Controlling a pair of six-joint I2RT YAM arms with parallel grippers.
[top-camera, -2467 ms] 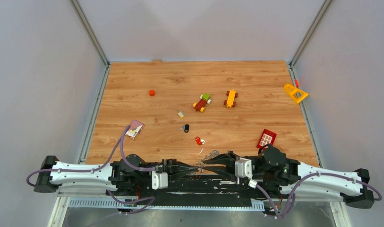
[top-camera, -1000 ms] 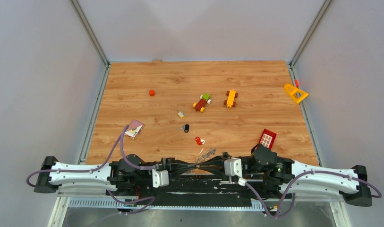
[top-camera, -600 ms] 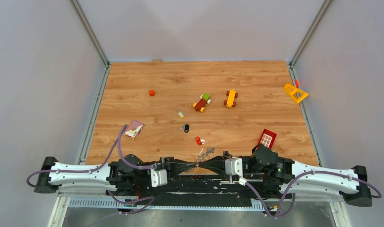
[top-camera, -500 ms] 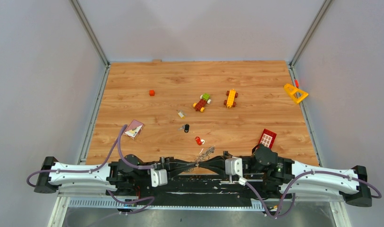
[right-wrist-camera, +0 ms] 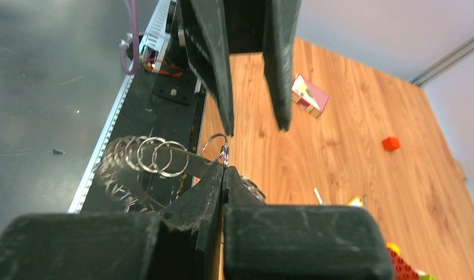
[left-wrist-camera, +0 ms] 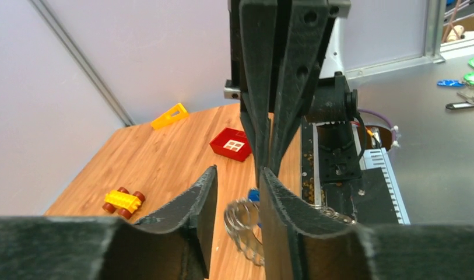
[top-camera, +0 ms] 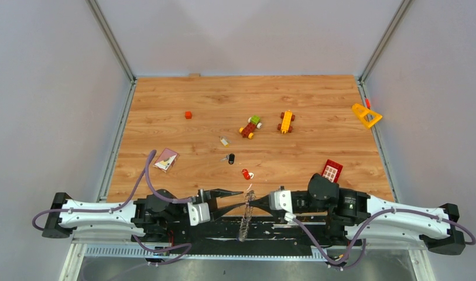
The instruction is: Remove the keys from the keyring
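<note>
From above, the left fingers [top-camera: 223,192] are seen to have just opened, so the keyring [top-camera: 245,219] now hangs from the right fingers [top-camera: 262,200] alone, at the counter's [top-camera: 311,93] near edge. From the left wrist, it is framed between parted fingers [left-wrist-camera: 193,216]. From the right wrist, its loop is pinched by closed fingers [right-wrist-camera: 206,189]; a fresh hold seems needed.

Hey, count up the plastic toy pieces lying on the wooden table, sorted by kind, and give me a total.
Toy block vehicles: 2
Small red cube: 1
Red window block: 1
Yellow triangle: 1
Total: 5
Red speck beside the triangle: too small to tell, not counted.
</note>
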